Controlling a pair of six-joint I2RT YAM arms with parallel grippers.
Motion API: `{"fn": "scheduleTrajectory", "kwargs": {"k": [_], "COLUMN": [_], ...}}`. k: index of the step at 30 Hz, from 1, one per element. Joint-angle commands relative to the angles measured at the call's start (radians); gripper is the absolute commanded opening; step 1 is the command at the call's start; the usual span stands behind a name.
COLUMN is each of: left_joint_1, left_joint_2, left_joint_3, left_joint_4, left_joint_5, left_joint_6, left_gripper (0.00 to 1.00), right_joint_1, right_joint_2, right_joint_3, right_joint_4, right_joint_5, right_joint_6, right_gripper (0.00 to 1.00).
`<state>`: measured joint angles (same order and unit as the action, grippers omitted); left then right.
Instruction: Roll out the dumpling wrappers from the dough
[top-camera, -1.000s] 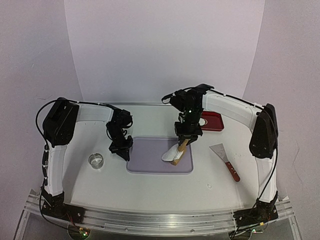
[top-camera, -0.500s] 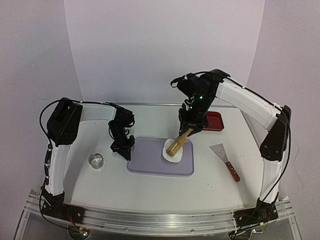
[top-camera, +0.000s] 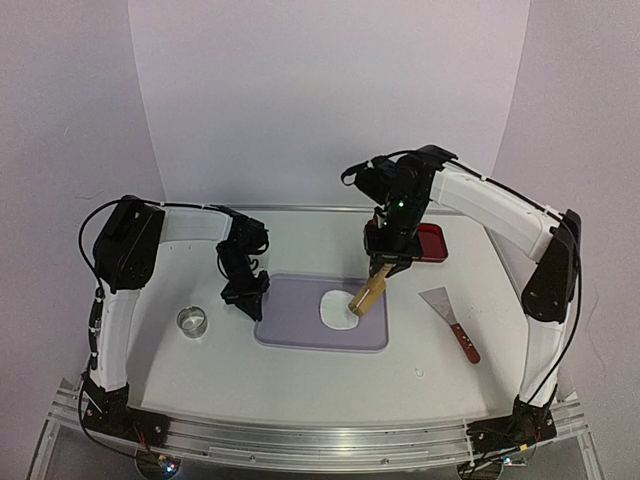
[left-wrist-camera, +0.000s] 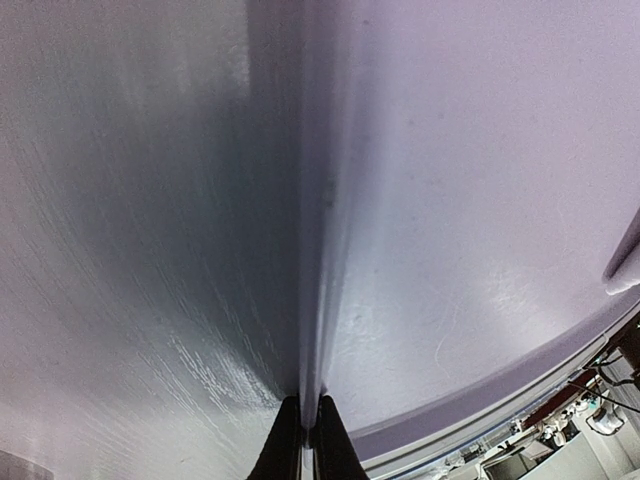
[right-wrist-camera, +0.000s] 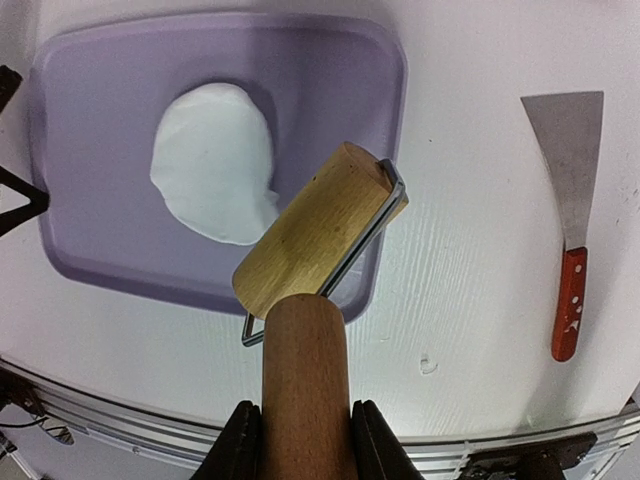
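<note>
The dough is a thin white palm-sized sheet on the purple mat; it also shows in the right wrist view. My right gripper is shut on the handle of the wooden roller, whose head is lifted above the mat's right part, beside the dough. My left gripper is shut on the mat's left edge, pinching the rim between its fingertips. No cut wrappers are in view.
A metal ring cutter stands left of the mat. A scraper with a red-brown handle lies to the right, also in the right wrist view. A red tray sits behind the right gripper.
The roller has come off the dough and lifted back to the right; the dough sheet now lies uncovered and rounder. The left gripper has stayed on the mat's edge.
</note>
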<state>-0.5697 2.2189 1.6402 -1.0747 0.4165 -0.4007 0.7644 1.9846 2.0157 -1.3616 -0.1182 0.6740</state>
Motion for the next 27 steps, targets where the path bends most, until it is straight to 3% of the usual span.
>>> {"fn": "scheduleTrajectory", "kwargs": {"k": [1, 9, 19, 27], "left_joint_1": [-0.010, -0.010, -0.012, -0.012], "left_joint_2": [0.045, 0.040, 0.028, 0.010], "left_joint_3": [-0.041, -0.039, -0.051, -0.090], "left_joint_4": [0.118, 0.120, 0.119, 0.127], "left_joint_5": [-0.059, -0.059, -0.055, -0.048], "left_joint_6": [-0.012, -0.018, -0.026, -0.036], "left_gripper": [0.00, 0.00, 0.00, 0.00], "right_joint_1": [0.006, 0.032, 0.039, 0.022], "right_joint_2": [-0.004, 0.051, 0.221, 0.255], "right_joint_3": [0.112, 0.131, 0.221, 0.273], "right_joint_4": [-0.109, -0.002, 0.026, 0.024], "right_joint_5": [-0.056, -0.198, -0.079, -0.069], "right_joint_6": [0.021, 0.057, 0.048, 0.028], "right_gripper": [0.00, 0.00, 0.00, 0.00]}}
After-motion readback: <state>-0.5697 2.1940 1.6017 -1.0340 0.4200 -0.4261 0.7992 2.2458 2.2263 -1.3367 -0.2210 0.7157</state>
